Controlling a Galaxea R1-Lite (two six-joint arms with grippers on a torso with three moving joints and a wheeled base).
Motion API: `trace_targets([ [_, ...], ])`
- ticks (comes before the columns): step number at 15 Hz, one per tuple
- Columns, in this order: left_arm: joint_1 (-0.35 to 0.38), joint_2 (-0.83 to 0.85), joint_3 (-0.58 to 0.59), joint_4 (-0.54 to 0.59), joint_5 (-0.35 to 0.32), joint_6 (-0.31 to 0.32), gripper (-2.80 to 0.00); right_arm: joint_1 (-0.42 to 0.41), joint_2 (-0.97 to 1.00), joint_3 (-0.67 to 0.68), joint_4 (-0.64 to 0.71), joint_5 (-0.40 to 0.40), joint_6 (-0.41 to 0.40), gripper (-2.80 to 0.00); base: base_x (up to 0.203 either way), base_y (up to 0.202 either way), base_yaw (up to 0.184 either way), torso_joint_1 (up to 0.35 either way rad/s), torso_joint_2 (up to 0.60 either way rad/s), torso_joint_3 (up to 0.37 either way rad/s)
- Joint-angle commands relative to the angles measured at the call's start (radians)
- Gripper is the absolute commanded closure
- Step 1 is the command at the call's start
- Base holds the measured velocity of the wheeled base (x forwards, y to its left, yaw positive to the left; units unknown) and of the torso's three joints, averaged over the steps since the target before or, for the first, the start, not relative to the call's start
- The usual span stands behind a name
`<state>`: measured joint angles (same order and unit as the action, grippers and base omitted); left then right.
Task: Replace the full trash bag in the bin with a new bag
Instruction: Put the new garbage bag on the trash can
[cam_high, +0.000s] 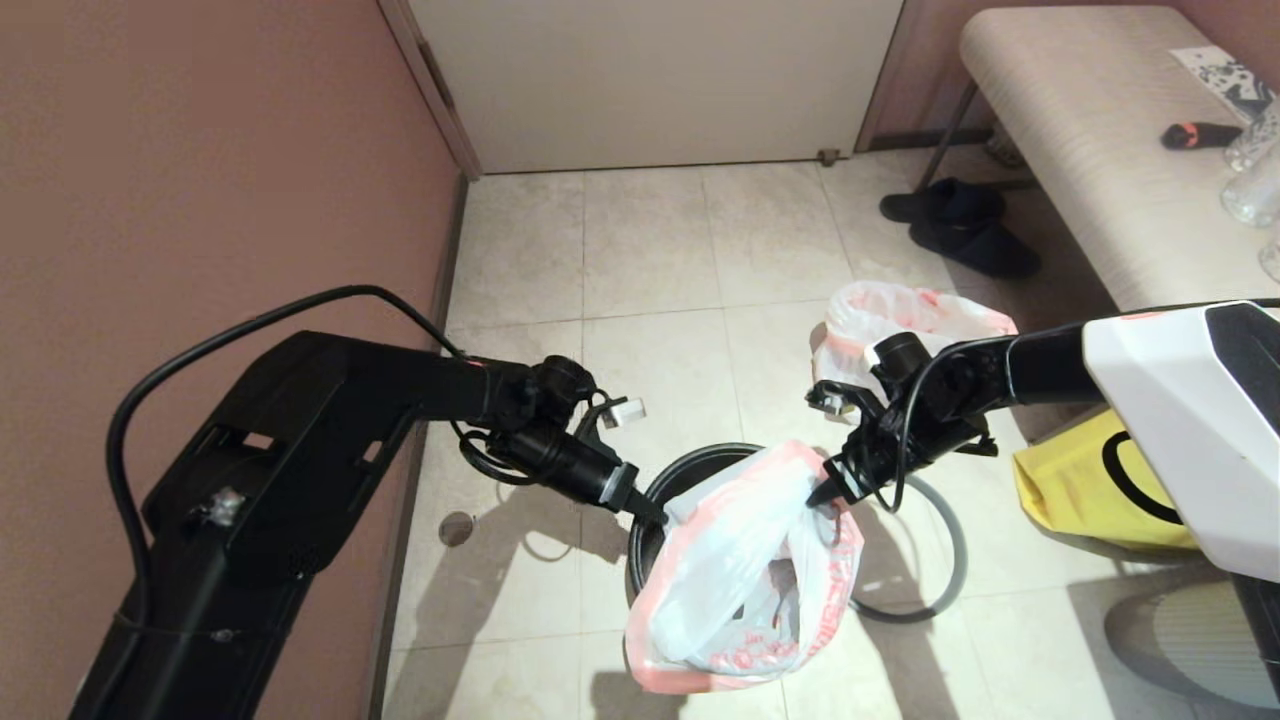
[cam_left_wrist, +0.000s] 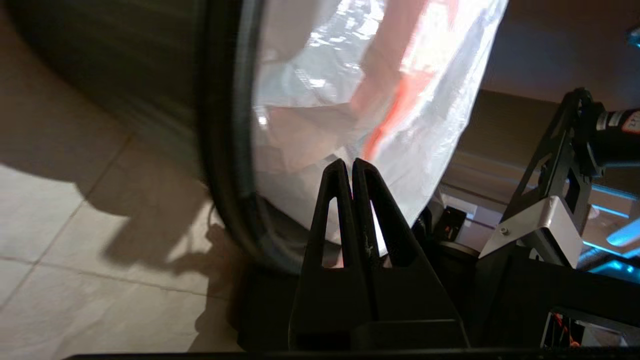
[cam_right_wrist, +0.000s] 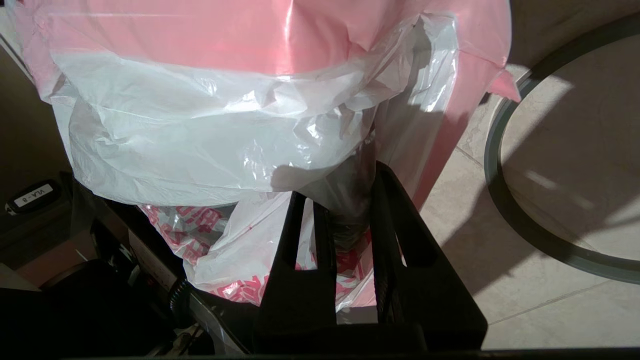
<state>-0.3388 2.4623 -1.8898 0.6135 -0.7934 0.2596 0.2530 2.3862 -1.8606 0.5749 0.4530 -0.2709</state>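
Observation:
The new bag (cam_high: 735, 570) hangs limp and stretched between both grippers over the mouth of the black bin (cam_high: 690, 468), hiding most of the opening. My left gripper (cam_high: 657, 512) is shut on the bag's edge at the bin's left rim; its closed fingertips (cam_left_wrist: 342, 170) lie against the bag's film (cam_left_wrist: 350, 75) beside the bin wall (cam_left_wrist: 150, 75). My right gripper (cam_high: 826, 490) is shut on a bunched fold of the bag (cam_right_wrist: 225, 135), and the plastic fills the gap between its fingers (cam_right_wrist: 300, 210). The full trash bag (cam_high: 905, 315) sits on the floor behind the right arm.
The bin's grey ring (cam_high: 945, 560) lies on the tiles to the right of the bin, also visible in the right wrist view (cam_right_wrist: 500, 165). A yellow bag (cam_high: 1080, 480) lies further right. A bench (cam_high: 1090, 150) and dark slippers (cam_high: 960, 225) are at the back right, and a wall (cam_high: 200, 150) runs along the left.

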Motion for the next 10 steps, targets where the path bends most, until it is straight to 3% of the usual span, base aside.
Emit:
trace_targets([
  [1, 0.03, -0.013, -0.021, 0.002, 0.0, 0.001, 0.0, 0.0, -0.003, 0.002, 0.004, 0.003, -0.003, 0.0, 0.0, 0.0, 0.0, 0.0, 0.0, 0.0],
  [3, 0.048, -0.013, -0.05, 0.004, 0.023, -0.001, 0.0, 0.002, -0.004, 0.003, 0.005, 0.004, -0.004, 0.0, 0.0, 0.0, 0.0, 0.0, 0.0, 0.0],
  [8, -0.011, 0.0, -0.03, 0.008, 0.022, -0.023, 0.0, 0.002, -0.011, 0.017, 0.006, 0.004, -0.016, 0.0, 0.0, 0.0, 0.0, 0.0, 0.0, 0.0],
  [10, -0.027, -0.011, -0.01, 0.013, 0.016, -0.026, 0.0, -0.003, -0.021, 0.027, 0.005, 0.039, -0.032, 0.0, 0.0, 0.0, 0.0, 0.0, 0.0, 0.0],
])
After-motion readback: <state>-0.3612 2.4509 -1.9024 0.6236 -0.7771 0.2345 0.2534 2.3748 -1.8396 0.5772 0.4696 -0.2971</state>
